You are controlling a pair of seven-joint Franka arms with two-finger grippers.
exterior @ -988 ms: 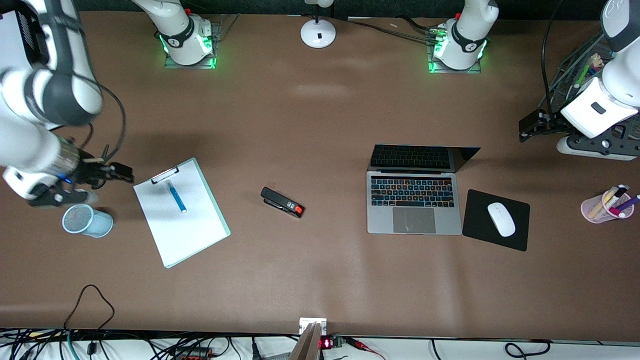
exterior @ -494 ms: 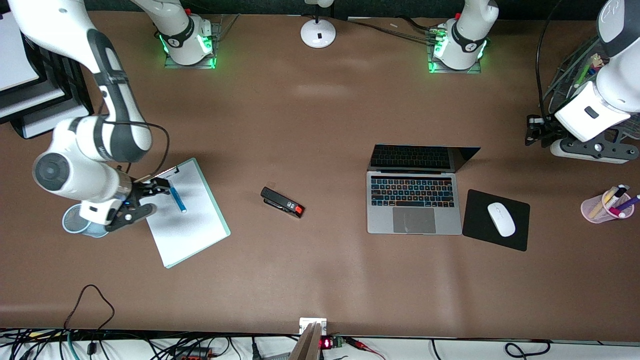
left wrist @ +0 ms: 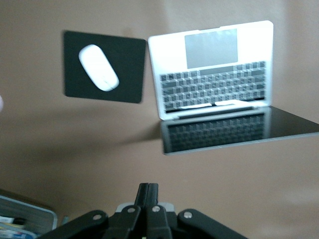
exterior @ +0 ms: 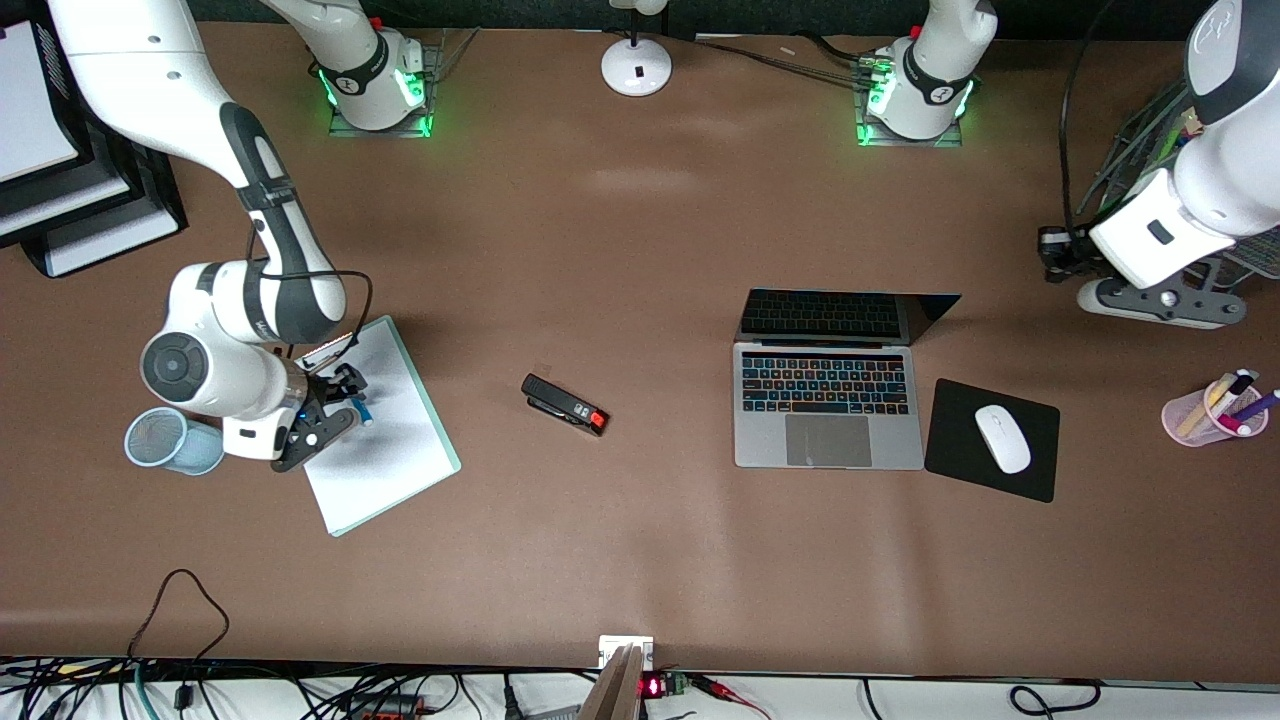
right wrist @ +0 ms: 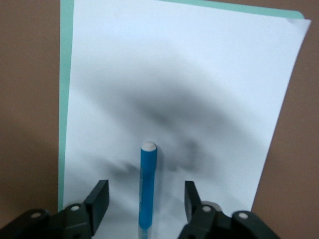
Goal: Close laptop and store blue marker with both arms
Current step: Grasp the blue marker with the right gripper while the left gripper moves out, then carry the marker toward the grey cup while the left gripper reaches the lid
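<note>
The right arm's tool [exterior: 343, 392] hangs low over the clipboard [exterior: 375, 455] toward the right arm's end of the counter [exterior: 640, 560], its two fingers [right wrist: 98, 198] spread wide and empty. In the right wrist view the blue marker [right wrist: 147, 186] lies flat on the white sheet of paper [right wrist: 199, 99] between the two open fingers, with a clear gap on each side, so neither finger touches it; its white end points away from the tool. From the front view only the marker's tip [exterior: 364, 417] shows past the tool. A light-blue mesh cup [exterior: 172, 441] stands just beside the clipboard, nearer the right arm's end. The left arm's tool [exterior: 1052, 252] is over the left arm's end of the counter, near a dark wire-mesh tray [exterior: 1160, 300], well apart from the laptop [exterior: 828, 395]; in the left wrist view its fingers [left wrist: 148, 195] are pressed together with nothing between them. The laptop sits open, screen raised and keys lit, with the black mouse pad [exterior: 950, 470] and white mouse [exterior: 1002, 438] just beside it toward the left arm's end. A black stapler [exterior: 564, 404] lies between clipboard and laptop, and a pink cup of pens [exterior: 1212, 411] stands near the counter's edge at the left arm's end.
</note>
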